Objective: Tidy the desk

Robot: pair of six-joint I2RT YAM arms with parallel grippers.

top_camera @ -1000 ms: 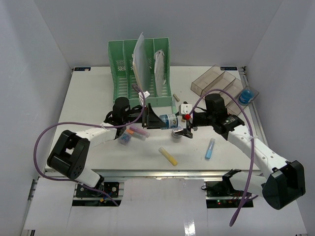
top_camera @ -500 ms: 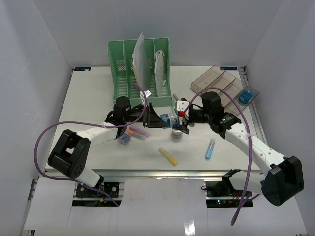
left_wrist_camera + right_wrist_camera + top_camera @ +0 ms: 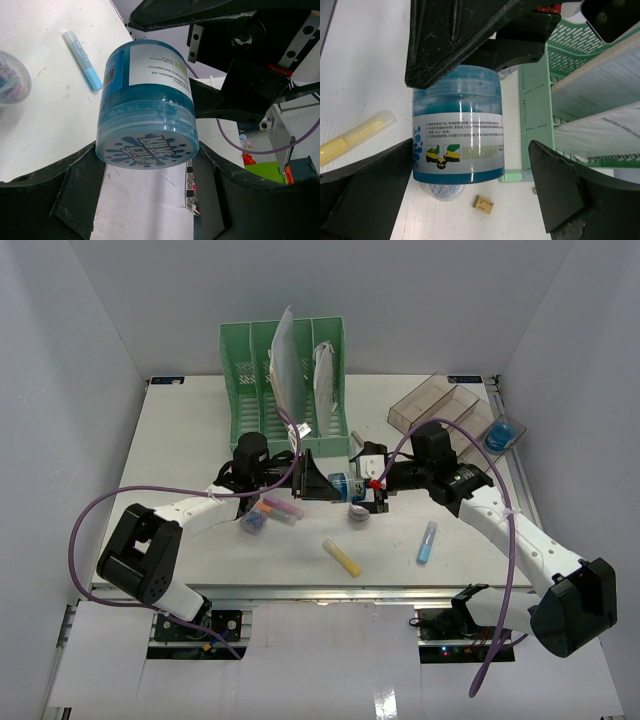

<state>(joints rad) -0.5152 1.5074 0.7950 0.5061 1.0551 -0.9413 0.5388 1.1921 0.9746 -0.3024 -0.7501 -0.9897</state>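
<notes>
Nearest me, on the white desk (image 3: 180, 440), a yellow highlighter (image 3: 341, 558) lay short of both sets of fingers. Past it, the left gripper (image 3: 318, 483) was clamped on one end of a blue jar (image 3: 341, 484), held on its side above the desk. The right gripper (image 3: 372, 490) straddled the other end, fingers spread wide, one well clear of the jar. Under the jar a small clear tub (image 3: 357, 511) sat half hidden, its contents unreadable. Beyond the fingers a green file rack (image 3: 240, 390) held papers (image 3: 283, 350).
</notes>
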